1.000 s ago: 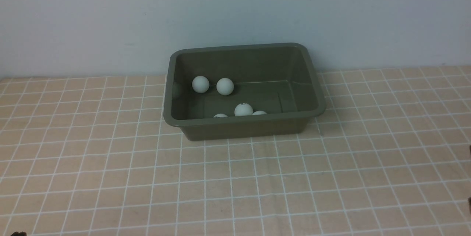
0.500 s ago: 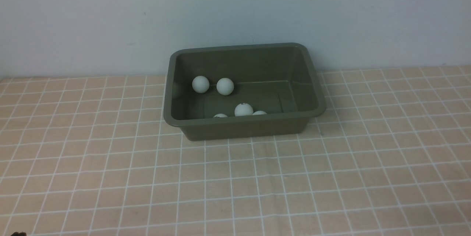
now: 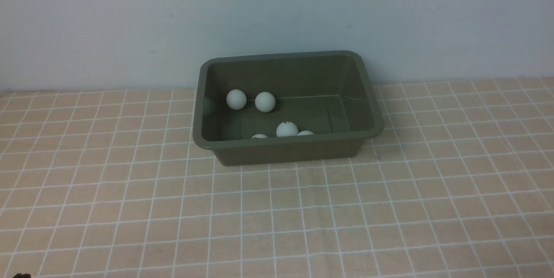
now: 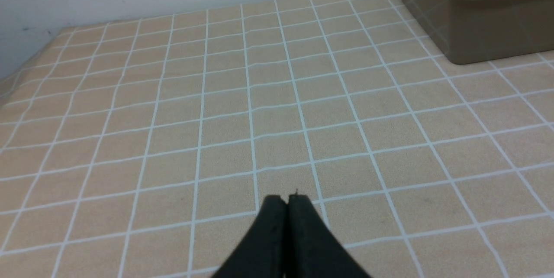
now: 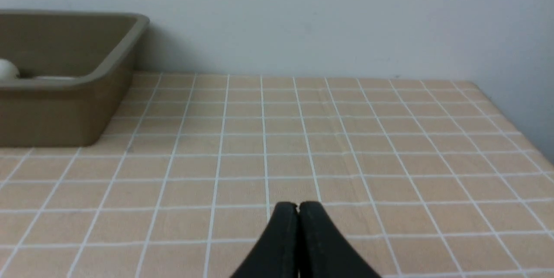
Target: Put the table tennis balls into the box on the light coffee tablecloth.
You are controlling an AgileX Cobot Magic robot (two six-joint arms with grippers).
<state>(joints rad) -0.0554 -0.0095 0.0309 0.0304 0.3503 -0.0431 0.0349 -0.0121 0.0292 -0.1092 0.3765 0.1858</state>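
The olive-green box [image 3: 368,83] stands on the light coffee tablecloth [image 3: 277,217] near the back wall. Several white table tennis balls lie inside it: two side by side at the back left [image 3: 236,99] [image 3: 265,101], and others [image 3: 286,129] close behind the near wall, two of them half hidden by the rim. The left wrist view shows my left gripper [image 4: 287,198] shut and empty over bare cloth, with the box [image 4: 489,27] far off. In the right wrist view my right gripper [image 5: 297,205] is likewise shut and empty, the box [image 5: 65,109] well away. Neither gripper shows in the front view.
A pale wall rises directly behind the box. The cloth's left edge [image 4: 17,79] and right edge [image 5: 519,117] drop off near the wall corners. A small dark bit [image 3: 19,275] sits at the front view's lower left corner.
A dark sliver at the front view's right edge a second ago is gone. The box and the balls have not moved.
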